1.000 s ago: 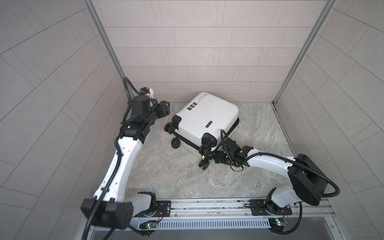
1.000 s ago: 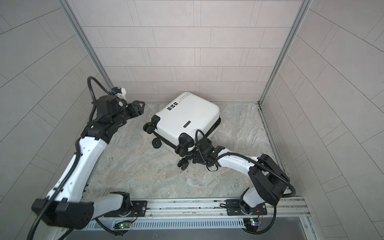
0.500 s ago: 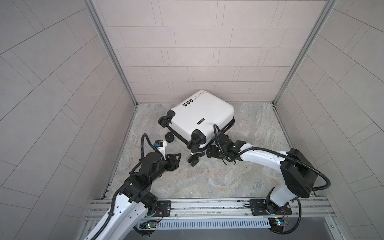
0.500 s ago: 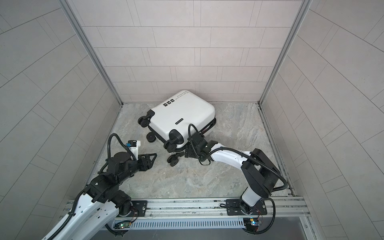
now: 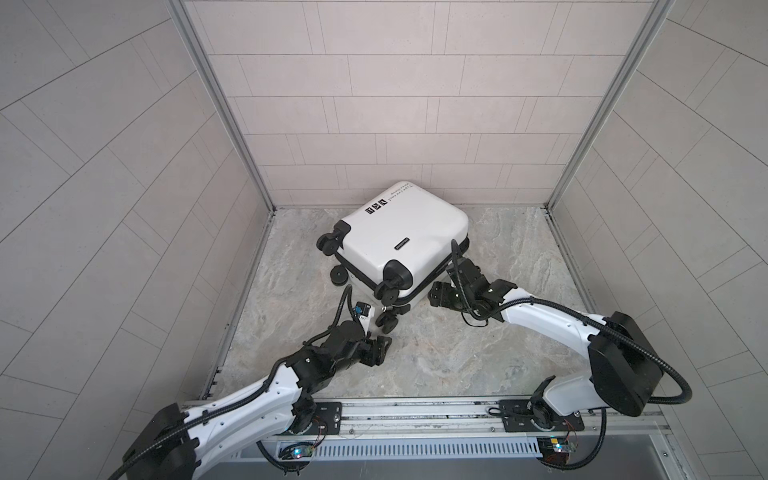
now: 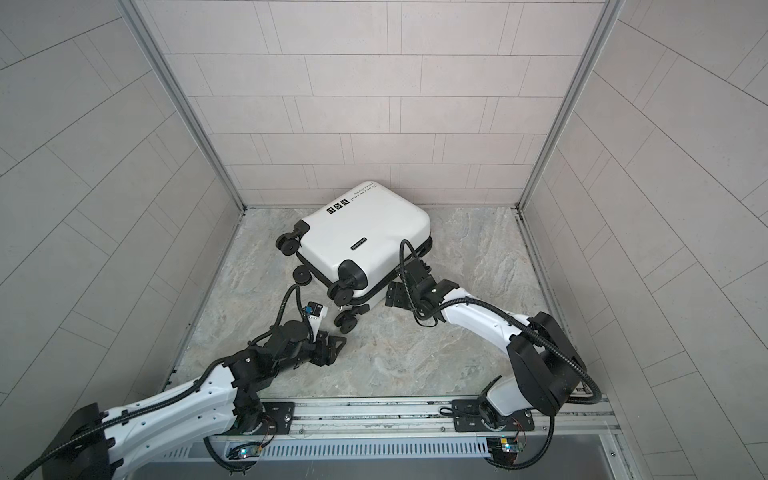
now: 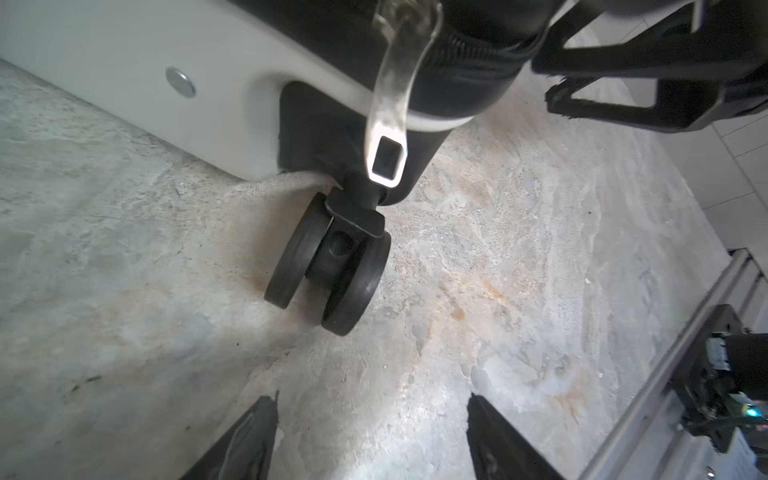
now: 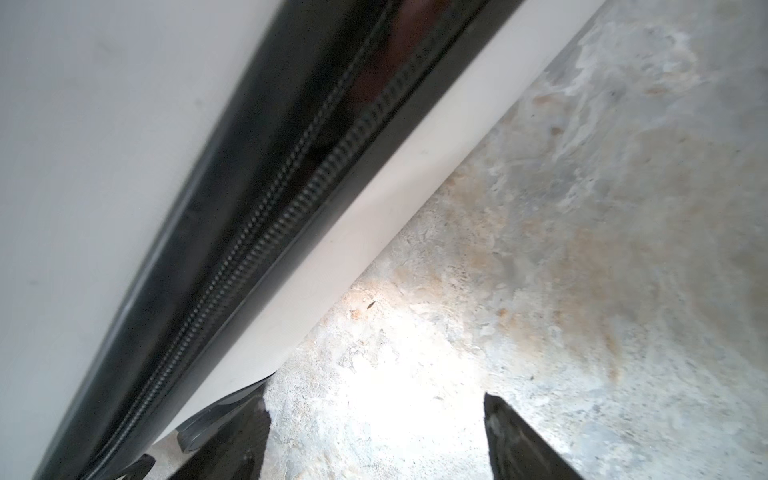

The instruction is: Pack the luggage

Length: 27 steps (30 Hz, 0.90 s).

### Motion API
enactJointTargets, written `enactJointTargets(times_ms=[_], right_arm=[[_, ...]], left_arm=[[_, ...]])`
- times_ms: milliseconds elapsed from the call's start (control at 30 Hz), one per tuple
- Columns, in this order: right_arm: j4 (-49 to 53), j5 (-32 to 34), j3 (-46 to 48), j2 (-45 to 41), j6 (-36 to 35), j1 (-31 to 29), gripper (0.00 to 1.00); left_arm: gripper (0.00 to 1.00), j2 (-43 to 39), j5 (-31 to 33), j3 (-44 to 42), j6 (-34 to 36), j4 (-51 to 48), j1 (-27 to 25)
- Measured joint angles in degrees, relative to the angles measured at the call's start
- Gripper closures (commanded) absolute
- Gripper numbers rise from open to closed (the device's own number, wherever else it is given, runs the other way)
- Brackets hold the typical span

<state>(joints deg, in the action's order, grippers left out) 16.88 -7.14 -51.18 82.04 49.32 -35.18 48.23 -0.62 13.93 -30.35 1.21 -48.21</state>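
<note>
The luggage [image 5: 399, 237] [image 6: 361, 237], a white hard-shell suitcase, lies flat and shut at the back of the stone floor, black wheels toward the front left. My left gripper [image 5: 384, 349] [image 6: 336, 349] [image 7: 371, 399] hovers low over the floor just in front of the nearest wheel [image 7: 332, 266], open and holding nothing. A metal zipper pull [image 7: 388, 120] hangs above that wheel. My right gripper [image 5: 446, 282] [image 6: 401, 280] [image 8: 374, 399] is open beside the suitcase's near right side, close to the black zipper [image 8: 291, 199]. One of its fingers [image 8: 232, 436] is right at the lower shell's edge.
Tiled walls close in the floor on three sides. A metal rail [image 5: 415, 411] carrying both arm bases runs along the front. Bare stone floor [image 5: 436, 353] lies between the two arms.
My left arm swung down from the back left wall to the floor by the front wheel. The suitcase shifted slightly back and left, and my right gripper stayed at its side.
</note>
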Motion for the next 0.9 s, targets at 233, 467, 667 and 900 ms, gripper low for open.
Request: enactJointTargets(times_ms=[233,467,667,900], right_arm=[[0.3,-1.0,1.8,-2.9,-0.7,3.3,0.16],[1.3,-1.9,2.0,-5.2,-1.2,5.3,0.16],[1.9,-2.3,2.0,-6.7,-1.3,5.9,0.16],[2.8,-2.8,2.0,-6.7,-1.4,6.1,0.16]], left_arm=[[0.22,13.6,5.4,-3.8,5.9,16.8,-0.6],[0.24,25.7,7.8,-4.7,10.4,32.9,-0.6],[0.35,31.3,8.2,-6.6,10.4,45.0,-0.6],[0.65,39.8,7.6,-9.8,6.8,61.0,-0.9]])
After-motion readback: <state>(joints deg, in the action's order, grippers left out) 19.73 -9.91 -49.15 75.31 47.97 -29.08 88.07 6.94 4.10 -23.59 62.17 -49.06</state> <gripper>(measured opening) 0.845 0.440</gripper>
